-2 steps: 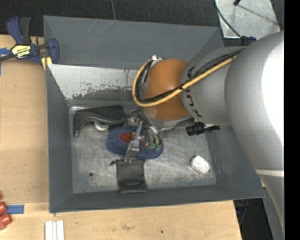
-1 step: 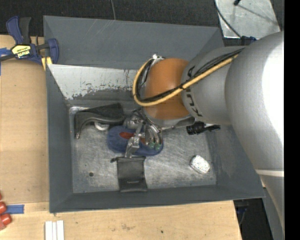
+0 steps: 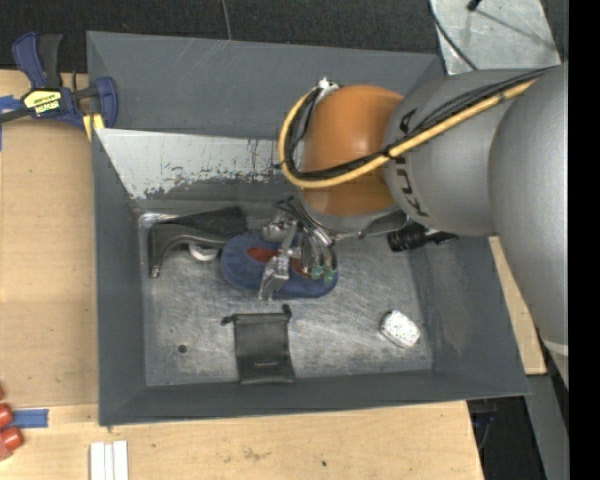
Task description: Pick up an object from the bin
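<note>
The gripper (image 3: 285,266) is low in the grey metal bin (image 3: 120,298), just toward 12 o'clock from the middle of the floor. It is directly over a dark blue, rounded, flat and soft-looking thing (image 3: 242,264) and seems to touch its top. A small red patch (image 3: 263,254) shows on this blue thing beside the gripper's metal parts. I cannot tell if the gripper is open or closed, because its lower end is mixed with small metal pieces and wires. I also cannot tell whether it holds the blue thing.

Above the gripper is the round orange cover (image 3: 345,148) of the wrist, with a yellow cable (image 3: 298,168) around it. The thick grey arm (image 3: 480,148) comes in from 3 o'clock.

There are 4 things on the floor of the bin. The blue one is near the middle. At 10 o'clock is a dark grey, shiny, curved metal piece (image 3: 195,230); its right end is just beside the blue thing, maybe touching it. At 6 o'clock lies a black, flat, rectangular thing (image 3: 263,346), near the front wall and apart from the blue one. At 4 o'clock is a small white, crumpled-looking lump (image 3: 400,329), alone and well apart from the others.
</note>
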You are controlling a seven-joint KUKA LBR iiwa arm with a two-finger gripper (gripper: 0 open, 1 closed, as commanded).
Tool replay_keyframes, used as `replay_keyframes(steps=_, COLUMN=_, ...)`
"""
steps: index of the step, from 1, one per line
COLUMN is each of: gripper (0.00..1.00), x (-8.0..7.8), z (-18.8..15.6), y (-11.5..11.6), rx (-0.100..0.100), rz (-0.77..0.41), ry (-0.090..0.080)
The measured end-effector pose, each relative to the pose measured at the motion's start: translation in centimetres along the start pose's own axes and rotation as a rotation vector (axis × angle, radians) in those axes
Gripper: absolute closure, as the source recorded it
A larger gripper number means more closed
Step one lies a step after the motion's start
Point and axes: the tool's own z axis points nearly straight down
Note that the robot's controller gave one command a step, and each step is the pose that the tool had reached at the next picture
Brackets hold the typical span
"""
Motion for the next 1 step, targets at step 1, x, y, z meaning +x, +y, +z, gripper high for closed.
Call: replay_keyframes(steps=1, gripper=1.00, x=-0.13, z=-1.16, y=-0.02, rx=0.001, rz=0.001, ry=0.002)
